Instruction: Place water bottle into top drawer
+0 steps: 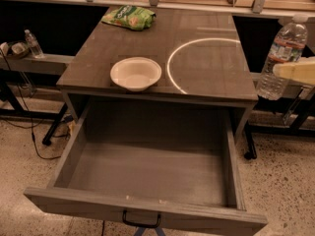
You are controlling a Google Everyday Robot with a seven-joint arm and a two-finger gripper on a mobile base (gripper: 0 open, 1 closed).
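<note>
The water bottle (pixel 284 53), clear and ribbed with a white cap and a red, white and blue label, hangs upright in the air just off the table's right edge. My gripper (pixel 281 70) comes in from the right edge of the view, and its cream finger (pixel 297 70) lies across the bottle's lower half, holding it. The top drawer (pixel 147 173) stands pulled wide open below the tabletop and is empty inside. Its black handle (pixel 141 221) is at the front centre. The bottle is to the right of the drawer and well above it.
A white bowl (pixel 136 73) sits near the front edge of the grey table (pixel 206 80). A green snack bag (pixel 129 17) lies at the back left. A white ring (pixel 197 63) marks the tabletop. A small dim bottle (pixel 33 43) stands on a shelf at left.
</note>
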